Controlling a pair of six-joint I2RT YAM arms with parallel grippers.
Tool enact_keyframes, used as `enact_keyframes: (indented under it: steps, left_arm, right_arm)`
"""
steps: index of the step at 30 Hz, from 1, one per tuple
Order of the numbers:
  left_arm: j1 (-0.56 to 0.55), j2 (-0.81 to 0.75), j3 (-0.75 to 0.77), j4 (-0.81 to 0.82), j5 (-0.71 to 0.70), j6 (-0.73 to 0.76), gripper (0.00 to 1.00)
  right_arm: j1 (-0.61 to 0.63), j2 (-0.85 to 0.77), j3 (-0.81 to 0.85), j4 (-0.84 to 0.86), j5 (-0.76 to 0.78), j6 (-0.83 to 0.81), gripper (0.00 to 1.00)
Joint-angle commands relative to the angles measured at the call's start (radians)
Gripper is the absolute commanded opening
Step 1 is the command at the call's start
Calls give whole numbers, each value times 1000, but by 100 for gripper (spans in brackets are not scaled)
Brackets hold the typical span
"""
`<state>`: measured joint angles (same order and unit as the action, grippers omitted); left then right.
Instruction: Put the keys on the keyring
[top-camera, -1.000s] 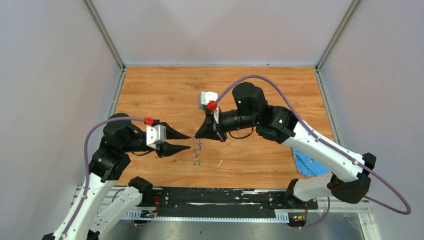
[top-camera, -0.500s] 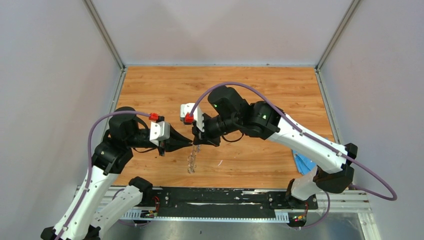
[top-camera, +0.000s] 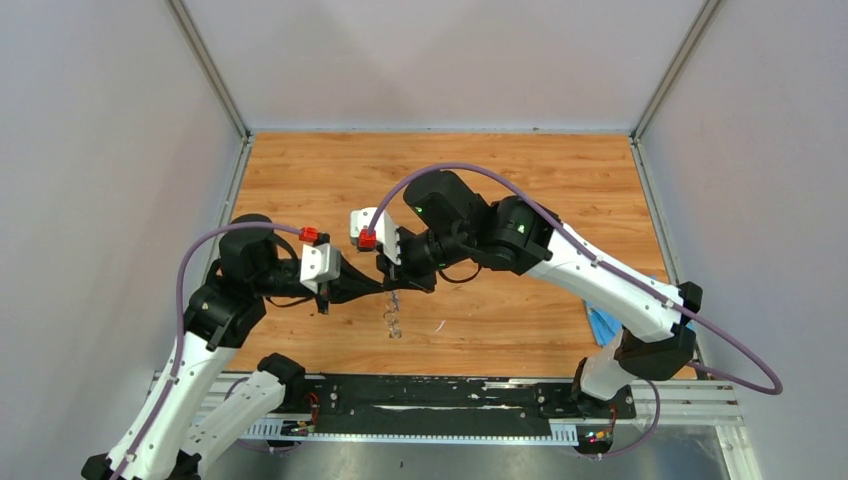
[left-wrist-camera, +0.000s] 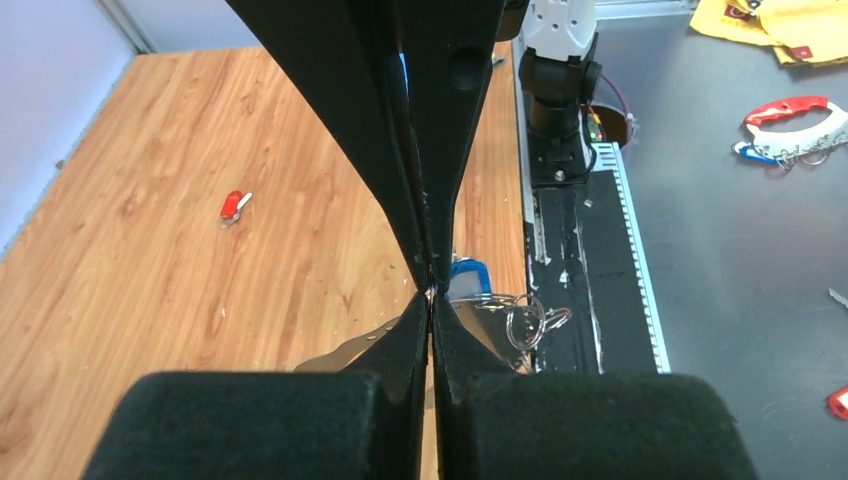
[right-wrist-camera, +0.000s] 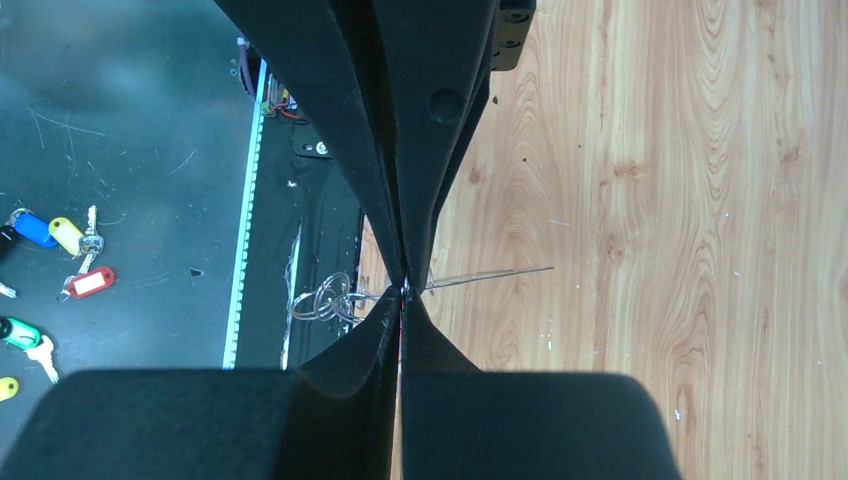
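Note:
My left gripper (top-camera: 384, 286) and right gripper (top-camera: 396, 289) meet tip to tip above the table's front middle, both shut. Pinched between the tips is the thin metal keyring, seen edge-on as a fine grey line (right-wrist-camera: 490, 276). A cluster of small wire rings (left-wrist-camera: 526, 320) dangles from it, also seen as the wire rings (top-camera: 393, 318) from above. The blue-headed key (left-wrist-camera: 468, 277) hangs right behind the left gripper (left-wrist-camera: 431, 293), against the rings. The red-headed key (left-wrist-camera: 233, 205) lies alone on the wood, clear of both grippers. The right gripper (right-wrist-camera: 403, 291) hides the pinch point itself.
A blue cloth (top-camera: 610, 328) lies at the table's right front edge. A thin white sliver (top-camera: 438, 325) rests on the wood near the hanging rings. The black rail (top-camera: 430, 395) runs along the front. Other keys (right-wrist-camera: 60, 245) lie on the floor beyond it.
The right arm turned and lowered the hanging rings slightly. The left gripper's fingers closed, ending shut against the right gripper's tips.

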<state>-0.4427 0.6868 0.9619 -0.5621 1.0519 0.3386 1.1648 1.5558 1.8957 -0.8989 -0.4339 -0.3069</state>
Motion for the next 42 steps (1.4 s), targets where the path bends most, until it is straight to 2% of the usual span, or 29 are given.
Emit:
enact_keyframes:
  steps: [1,6,9,12,15,17,19,23,25,29,32,36,39,42]
  left_arm:
    - [-5,-21,-8,-2,1,14,0]
    - [-5,-45,-16,2,3,28,0]
    - [-5,-60,-27,89,26,-66,0]
    - [-5,-93,-66,259,29,-213,0]
    - [-5,-108,-81,323,38,-267,0]
    - [-5,-103,-67,265,38,-218,0]
    - [-5,-93,-34,134,14,-99,0]
    - [7,-70,35,-84,-55,81,0]
    - [25,-74,49,-108,-90,110,0]
    - [47,-82,60,-109,-181,137,1]
    - [50,-97,76,-108,-241,137,9]
    - [50,-105,106,-109,-329,125,28]
    - [50,-93,107,-109,-376,90,37]
    - [51,-65,100,-109,-443,41,53]
  right_arm:
    - [17,10,49,-21,18,-1,0]
    - [-8,-100,-58,142,-20,70,30]
    - [-47,-201,-189,296,-53,131,40]
    - [-87,-282,-322,416,-79,187,43]
    - [-97,-330,-397,491,-104,226,41]
    - [-97,-343,-450,524,-94,243,40]
    - [-97,-341,-518,554,-64,255,40]
    - [-90,-318,-681,669,41,232,47]
    - [-65,-286,-757,762,94,196,53]
    - [-31,-107,-818,968,176,210,54]
    - [-8,41,-817,1074,215,212,53]
    - [23,193,-806,1192,215,198,50]
    - [48,263,-772,1228,199,183,49]
    - [70,331,-729,1211,224,161,50]
